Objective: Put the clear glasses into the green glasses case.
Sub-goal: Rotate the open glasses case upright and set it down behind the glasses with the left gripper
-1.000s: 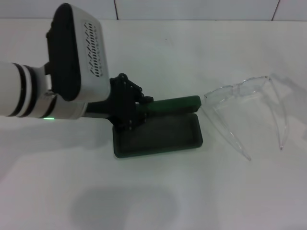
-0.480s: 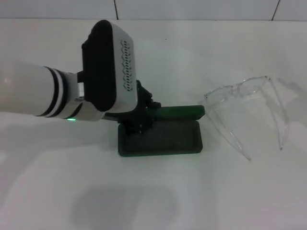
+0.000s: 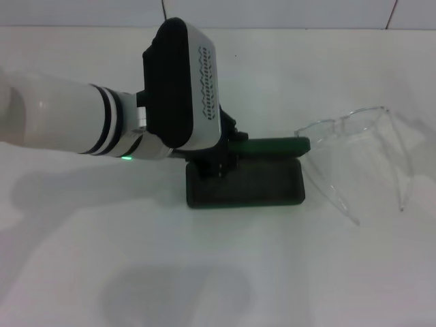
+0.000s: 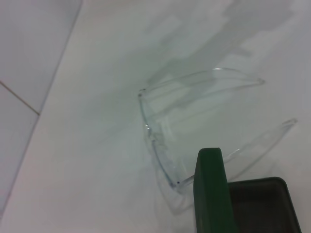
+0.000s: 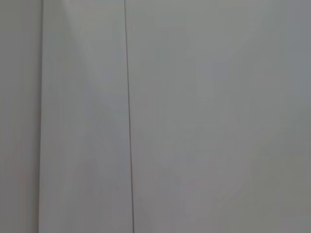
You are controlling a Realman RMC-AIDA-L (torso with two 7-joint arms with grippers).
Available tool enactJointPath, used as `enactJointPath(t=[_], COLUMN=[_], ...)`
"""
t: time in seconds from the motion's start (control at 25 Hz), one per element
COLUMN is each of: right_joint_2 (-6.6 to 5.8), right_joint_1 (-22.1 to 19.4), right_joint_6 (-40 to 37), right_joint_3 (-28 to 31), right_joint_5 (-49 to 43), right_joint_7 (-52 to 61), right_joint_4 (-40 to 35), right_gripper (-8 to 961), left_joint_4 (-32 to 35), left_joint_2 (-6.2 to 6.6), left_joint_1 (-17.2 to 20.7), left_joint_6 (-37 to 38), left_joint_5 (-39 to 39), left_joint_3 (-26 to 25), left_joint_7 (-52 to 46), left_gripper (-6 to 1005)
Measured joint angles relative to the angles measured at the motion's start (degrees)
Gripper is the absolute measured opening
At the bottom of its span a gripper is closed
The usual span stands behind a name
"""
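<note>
The green glasses case [image 3: 262,187] lies open in the middle of the white table, its dark lining up and its lid [image 3: 272,145] standing along the far side. My left gripper [image 3: 219,162] is over the case's left end, shut on it at the lid. The clear glasses [image 3: 347,126] stand just right of the case, temple arms unfolded and pointing toward the near edge, the left temple close to the case's right end. In the left wrist view the lid [image 4: 210,194] and the glasses [image 4: 160,141] show close together. My right gripper is out of view.
The white table [image 3: 225,272] stretches around the case. A tiled wall [image 3: 272,12] runs along the table's back edge. My left arm [image 3: 61,122] reaches in from the left, above the table. The right wrist view holds only a plain grey panel [image 5: 194,116].
My left gripper has moved right, and the green case has slid right with it, closing the gap to the glasses. The glasses have stayed about where they were.
</note>
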Motion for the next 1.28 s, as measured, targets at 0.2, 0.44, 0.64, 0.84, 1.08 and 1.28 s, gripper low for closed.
enactJointPath(t=[0.2, 0.44, 0.64, 0.84, 1.08, 1.28], right_joint_2=[0.02, 0.04, 0.04, 0.03, 0.03, 0.03], right_joint_1=[0.1, 0.0, 0.0, 0.0, -0.1, -0.2], right_joint_6=[0.0, 0.0, 0.0, 0.0, -0.4, -0.6], right_joint_3=[0.0, 0.0, 0.0, 0.0, 0.0, 0.0], right_joint_5=[0.0, 0.0, 0.0, 0.0, 0.0, 0.1], right_joint_7=[-0.1, -0.1, -0.1, -0.1, -0.1, -0.1], right_joint_4=[0.0, 0.0, 0.0, 0.0, 0.0, 0.0], right_gripper=[562, 560, 557, 555, 552, 550], left_joint_4=[-1.7, -3.0, -3.3, -4.0, -4.4, -4.9], left_joint_2=[-0.03, -0.04, -0.03, 0.02, 0.05, 0.01], left_joint_1=[-1.0, -1.8, -1.8, -1.8, -2.0, -2.2], left_joint_6=[-1.9, -2.8, -4.0, -6.0, -6.2, -7.1], left_joint_5=[0.0, 0.1, 0.1, 0.2, -0.1, -0.8], left_joint_3=[0.6, 0.9, 1.3, 3.1, 3.3, 3.3], left_joint_7=[-0.5, -0.6, -0.6, -0.5, -0.3, -0.5], left_gripper=[210, 223, 235, 248, 263, 276])
